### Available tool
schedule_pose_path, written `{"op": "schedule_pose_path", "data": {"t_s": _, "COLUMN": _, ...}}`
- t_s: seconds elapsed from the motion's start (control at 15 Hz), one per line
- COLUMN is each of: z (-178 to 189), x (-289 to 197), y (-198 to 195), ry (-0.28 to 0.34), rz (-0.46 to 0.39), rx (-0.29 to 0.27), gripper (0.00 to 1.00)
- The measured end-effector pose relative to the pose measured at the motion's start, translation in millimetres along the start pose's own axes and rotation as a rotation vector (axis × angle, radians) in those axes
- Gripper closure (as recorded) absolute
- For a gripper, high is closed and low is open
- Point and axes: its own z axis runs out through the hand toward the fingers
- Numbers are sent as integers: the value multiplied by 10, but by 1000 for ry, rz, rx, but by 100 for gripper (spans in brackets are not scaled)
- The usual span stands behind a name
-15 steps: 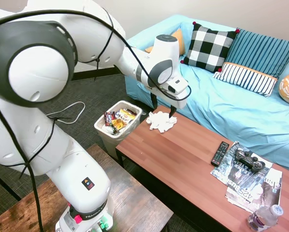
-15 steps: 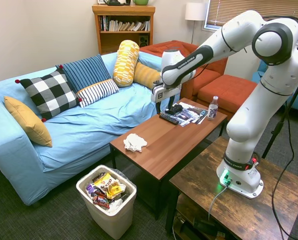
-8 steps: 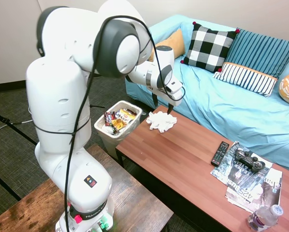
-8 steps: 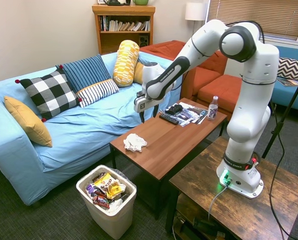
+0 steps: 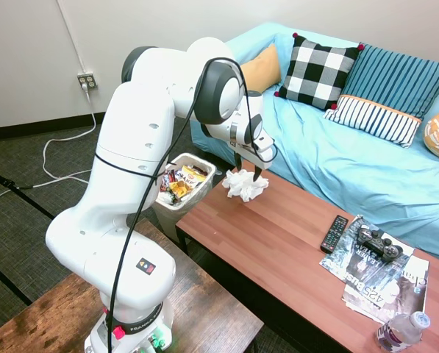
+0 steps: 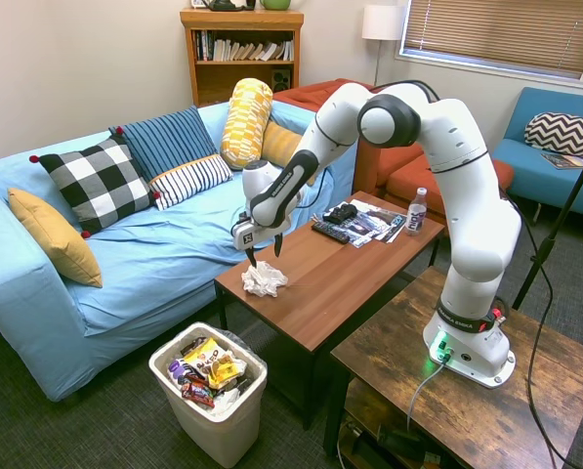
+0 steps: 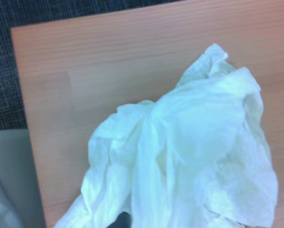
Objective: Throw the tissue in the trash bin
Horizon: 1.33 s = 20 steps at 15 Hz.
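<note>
The tissue [image 5: 246, 186] [image 6: 265, 280], a crumpled white wad, lies on the wooden coffee table [image 5: 278, 235] at the corner nearest the trash bin. My gripper [image 5: 248, 174] [image 6: 264, 258] hangs just over it, open, pointing down, with a dark finger on either side of the wad's top. Up close, the wrist view shows the tissue [image 7: 189, 156] filling much of the picture, with the table's edge beside it. The trash bin [image 5: 154, 197] [image 6: 219, 430], white and holding colourful snack wrappers, stands on the carpet beside that table end, lower than the tabletop.
At the table's other end lie a remote [image 5: 334, 234], a game controller [image 5: 376, 243] on magazines [image 5: 384, 283], and a water bottle [image 5: 401, 332]. A blue sofa [image 5: 351, 162] with cushions runs along the table's far side.
The arm has moved a little to the tissue corner and come down, so the open gripper now sits right above the wad.
</note>
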Motion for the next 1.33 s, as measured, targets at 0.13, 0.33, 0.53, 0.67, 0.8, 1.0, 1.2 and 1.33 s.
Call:
{"op": "schedule_pose_path", "data": {"t_s": 0.13, "z": 144, "x": -33, "y": -56, "ry": -5, "rz": -2, "rx": -15, "gripper": 0}}
{"op": "schedule_pose_path", "data": {"t_s": 0.33, "z": 329, "x": -68, "y": -63, "ry": -5, "rz": -4, "rx": -39, "gripper": 0}}
{"op": "schedule_pose_path", "data": {"t_s": 0.53, "z": 432, "x": 4, "y": -76, "ry": -1, "rz": 3, "rx": -46, "gripper": 100}}
{"op": "schedule_pose_path", "data": {"t_s": 0.67, "z": 498, "x": -1, "y": -119, "ry": 0, "rz": -1, "rx": -47, "gripper": 100}}
{"op": "schedule_pose_path", "data": {"t_s": 0.8, "z": 557, "x": -62, "y": -167, "ry": -3, "rz": -10, "rx": -48, "gripper": 100}}
{"op": "schedule_pose_path", "data": {"t_s": 1.0, "z": 624, "x": -148, "y": -196, "ry": -19, "rz": -8, "rx": -50, "gripper": 100}}
{"op": "schedule_pose_path", "data": {"t_s": 1.2, "z": 637, "x": -140, "y": -189, "ry": -24, "rz": -4, "rx": -50, "gripper": 100}}
{"op": "schedule_pose_path", "data": {"t_s": 1.33, "z": 638, "x": -133, "y": -186, "ry": -28, "rz": -2, "rx": -49, "gripper": 100}}
